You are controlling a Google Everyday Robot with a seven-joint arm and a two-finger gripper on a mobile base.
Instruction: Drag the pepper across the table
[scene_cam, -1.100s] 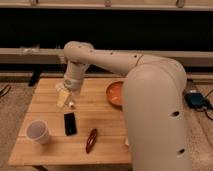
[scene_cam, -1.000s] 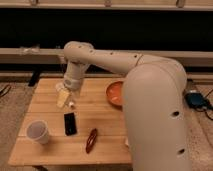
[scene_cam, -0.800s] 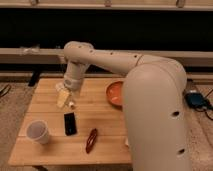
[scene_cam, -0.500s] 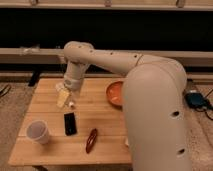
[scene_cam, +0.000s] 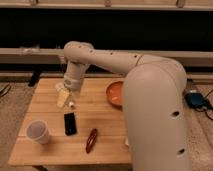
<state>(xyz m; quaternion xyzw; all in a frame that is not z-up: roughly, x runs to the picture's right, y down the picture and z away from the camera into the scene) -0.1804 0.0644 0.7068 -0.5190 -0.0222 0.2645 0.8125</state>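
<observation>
The pepper [scene_cam: 91,140], slim, dark red and glossy, lies near the front edge of the light wooden slatted table [scene_cam: 45,150], right of the black phone [scene_cam: 70,123]. My gripper [scene_cam: 65,97] hangs over the table's left middle, well behind and to the left of the pepper, with the white arm [scene_cam: 105,57] reaching in from the right. The gripper is apart from the pepper.
A white cup [scene_cam: 39,132] stands at the front left. A round orange bowl [scene_cam: 115,93] sits at the right, partly hidden by the robot's big white body [scene_cam: 155,115]. A dark wall and a ledge run behind the table.
</observation>
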